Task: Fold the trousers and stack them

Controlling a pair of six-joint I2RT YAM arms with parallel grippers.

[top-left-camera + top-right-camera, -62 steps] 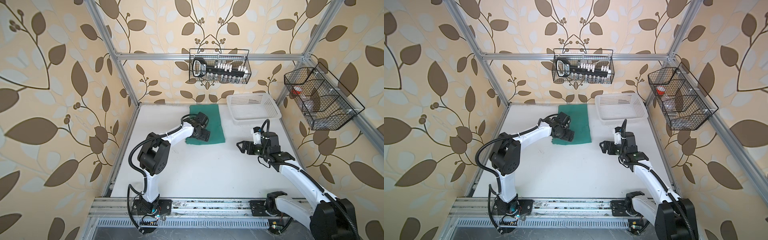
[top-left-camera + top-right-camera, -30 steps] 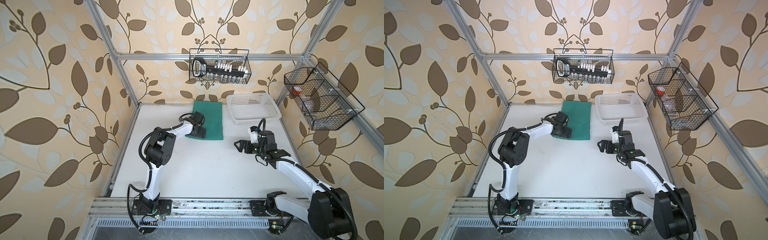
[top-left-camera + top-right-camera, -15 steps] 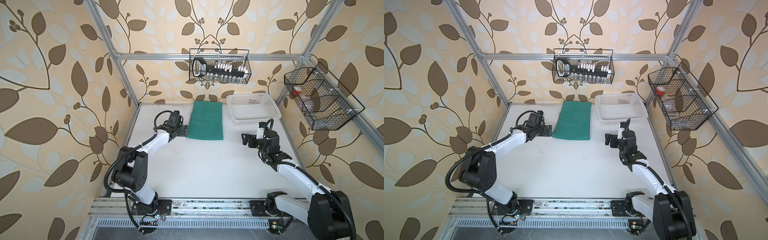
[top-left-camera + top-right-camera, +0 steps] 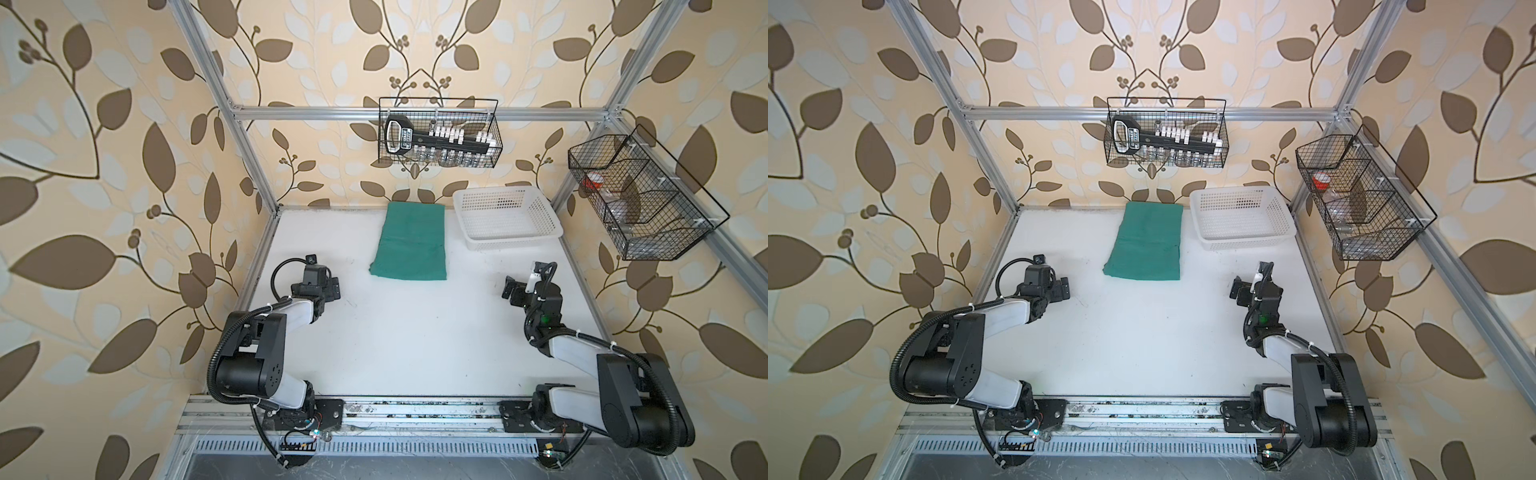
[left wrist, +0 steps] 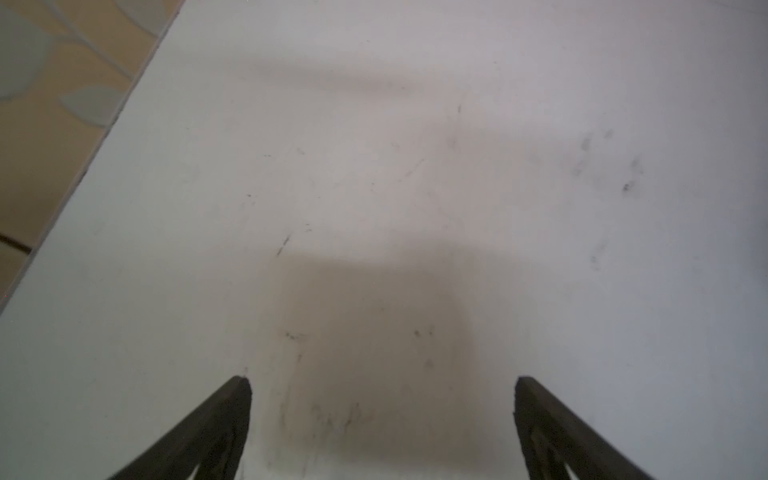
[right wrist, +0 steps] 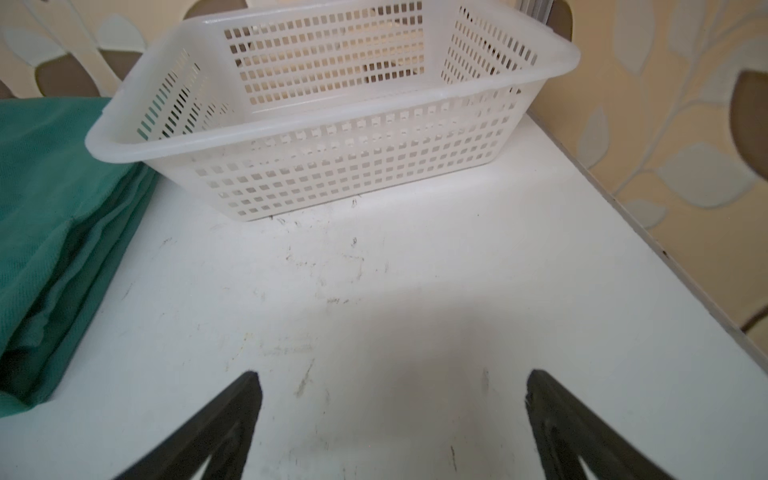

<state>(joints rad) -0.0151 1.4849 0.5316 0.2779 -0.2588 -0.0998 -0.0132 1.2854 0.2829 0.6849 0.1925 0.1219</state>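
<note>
Trousers (image 4: 409, 243): folded flat, far middle of the table (image 4: 415, 332), just left of the white basket (image 4: 511, 244).
Left gripper (image 4: 334, 286): jaws apart, empty, left side.
Right gripper (image 4: 508, 287): jaws apart, empty, right side.
Progress: folding looks finished; no other garment in sight to stack.
</note>
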